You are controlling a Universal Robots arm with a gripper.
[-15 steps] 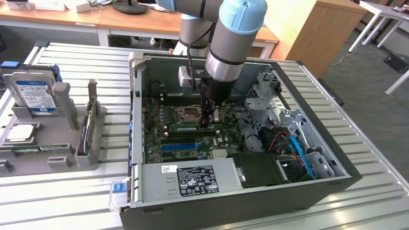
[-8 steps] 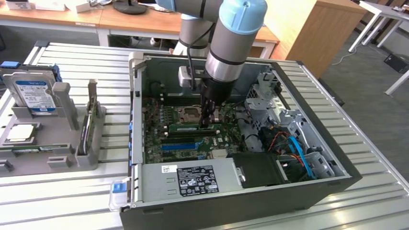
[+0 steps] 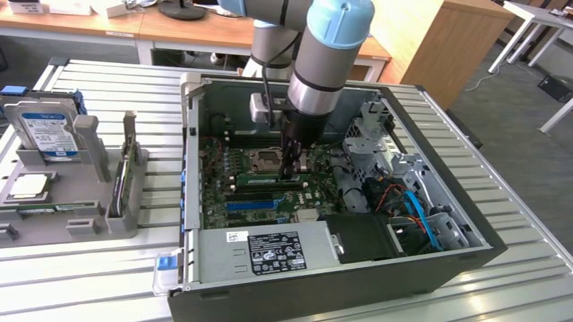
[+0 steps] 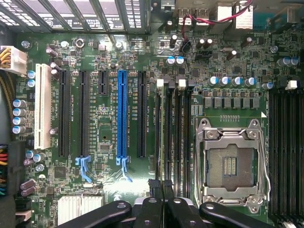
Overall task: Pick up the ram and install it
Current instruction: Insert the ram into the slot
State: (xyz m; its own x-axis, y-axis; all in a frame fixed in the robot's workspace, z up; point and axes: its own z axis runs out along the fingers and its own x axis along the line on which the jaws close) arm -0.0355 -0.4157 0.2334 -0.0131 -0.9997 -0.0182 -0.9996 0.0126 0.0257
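Observation:
The ram (image 3: 259,179) is a narrow green stick standing on edge in a memory slot of the motherboard (image 3: 219,201) inside the open computer case (image 3: 465,231). My gripper (image 3: 289,171) reaches down into the case and sits over the end of the ram toward the exterior view's right. In the wrist view the gripper (image 4: 160,184) is shut, with its black fingertips (image 4: 154,183) close together over one end of the black memory slots (image 4: 173,133). I cannot tell whether the fingertips pinch the ram or only rest on its top edge.
The empty CPU socket (image 4: 230,164) lies beside the memory slots, and the blue expansion slot (image 4: 122,114) on their other side. A power supply (image 3: 268,251) and a drive cage with cables (image 3: 407,201) crowd the case. A grey fixture (image 3: 85,201) holds a hard drive (image 3: 45,131).

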